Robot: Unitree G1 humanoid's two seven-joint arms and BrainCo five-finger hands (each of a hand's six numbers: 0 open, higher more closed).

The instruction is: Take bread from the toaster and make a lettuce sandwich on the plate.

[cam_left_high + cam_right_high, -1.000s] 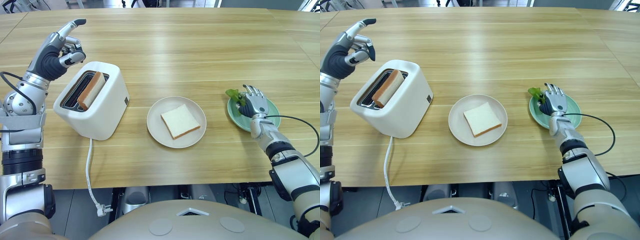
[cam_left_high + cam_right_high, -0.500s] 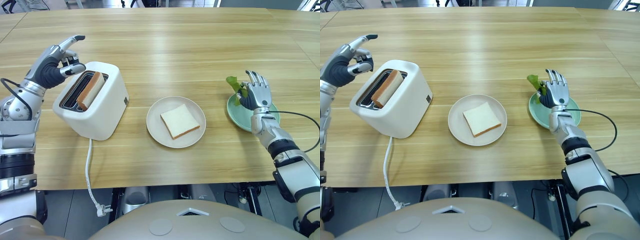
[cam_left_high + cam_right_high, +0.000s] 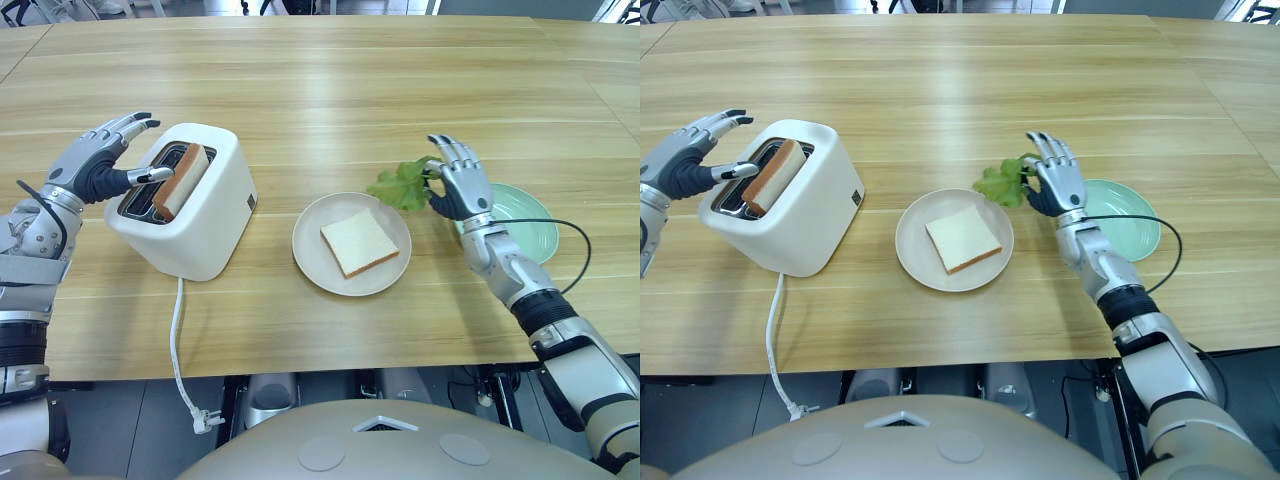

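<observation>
Nearest my camera, the loose white power cord point(image 3: 179, 345) trails off the front edge of the light wooden table point(image 3: 330, 90), unplugged. Just beyond it, one square slice of white bread point(image 3: 359, 243) lies flat on the round pale plate point(image 3: 310, 262) at centre, still bare. To its left stands the boxy white toaster point(image 3: 208, 228), a second, crust-edged slice point(image 3: 183, 181) standing up out of its slot. The small round green dish point(image 3: 522, 222) on the right now sits empty: within the last second my right hand point(image 3: 458, 190) has lifted the ruffled green lettuce leaf point(image 3: 402, 186) off it and swung it leftward, and the leaf, pinched in that hand's fingers, now hangs at the plate's far right rim, not yet over the bread. Farthest out, my left hand point(image 3: 100, 166) has dropped from its raised pose to slot height beside the toaster, fingers spread and holding nothing, thumb close to the waiting slice; whether it touches I cannot tell. I judge the lettuce is about to be laid down, with the top slice next.
</observation>
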